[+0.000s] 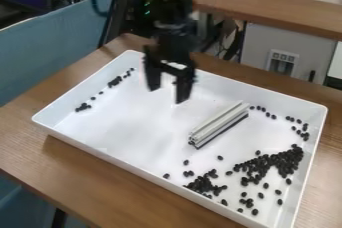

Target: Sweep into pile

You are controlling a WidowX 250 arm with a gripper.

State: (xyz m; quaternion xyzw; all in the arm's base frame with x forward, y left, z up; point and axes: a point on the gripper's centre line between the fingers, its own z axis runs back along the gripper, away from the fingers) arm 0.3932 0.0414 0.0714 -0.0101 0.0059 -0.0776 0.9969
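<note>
1. I see the black beans [287,159] clumped mostly at the white tray's [133,167] lower right, with a few along its left wall.
2. A pale bar [219,122] lies aslant inside, apart from that clump.
3. My claw [167,95] hangs to its upper left, spread open, gripping nothing.
4. The wooden table [87,177] carries the tray.

A fixed camera looks down at a slant over the worktop [87,164], roughly facing the arm [174,24] — which enters from the top edge. It faces across the white tray [130,124] toward the wooden ledge [267,3] and grey cabinet [257,44] behind, near enough that the tray's closest corner runs off the bottom edge.
</note>
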